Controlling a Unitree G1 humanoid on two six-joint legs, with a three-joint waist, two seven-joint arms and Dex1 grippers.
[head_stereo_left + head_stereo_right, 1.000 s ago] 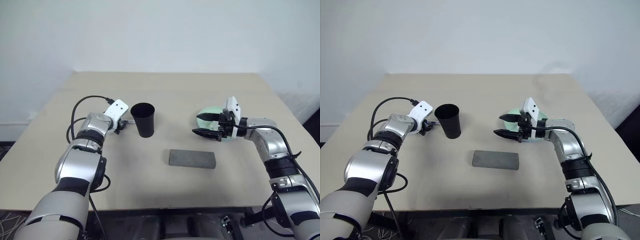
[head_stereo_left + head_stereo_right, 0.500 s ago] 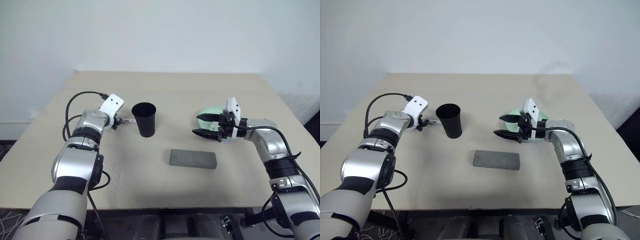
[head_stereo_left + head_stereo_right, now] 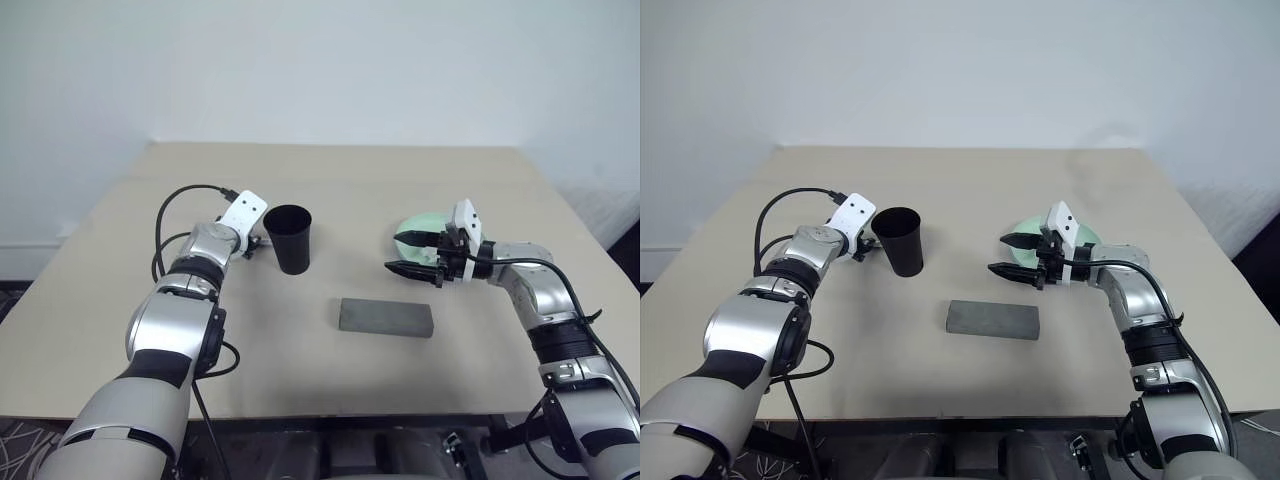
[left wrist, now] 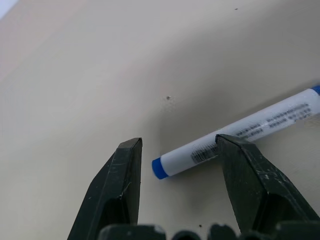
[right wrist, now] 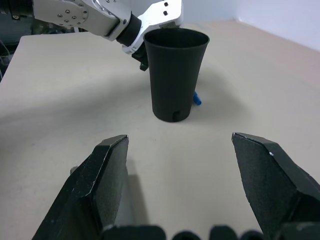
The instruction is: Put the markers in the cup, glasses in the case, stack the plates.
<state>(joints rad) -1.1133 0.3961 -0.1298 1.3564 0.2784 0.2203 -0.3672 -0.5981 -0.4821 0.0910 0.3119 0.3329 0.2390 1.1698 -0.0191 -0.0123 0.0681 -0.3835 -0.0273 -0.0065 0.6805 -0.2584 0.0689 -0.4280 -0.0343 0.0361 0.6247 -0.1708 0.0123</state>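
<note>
Marker: a white-bodied marker [image 4: 240, 134] with blue ends lay flat on the table [image 3: 330, 190], just beside the black cup on its left side; a blue tip of it peeked out from behind the cup's base in the right wrist view.
Left gripper: the left gripper [image 4: 180, 165] hung low over the table just left of the cup, its two black fingers parted about halfway; one end of the marker lay between the fingertips, with one finger [image 4: 250, 170] over the barrel, and whether it touched the marker could not be told. Nothing was gripped.
Cup: the black tapered cup [image 3: 289, 238] stood upright, left of the table's centre.
Right gripper: the right gripper [image 3: 405, 254] hovered above the table right of centre, pointing left toward the cup, fingers spread wide and empty.
Plates: a mint green plate [image 3: 424, 222] lay on the right side of the table, partly hidden behind the right gripper; a second plate could not be made out.
Case: the flat grey case [image 3: 386, 317] lay closed, nearer than the cup and between the two arms.
</note>
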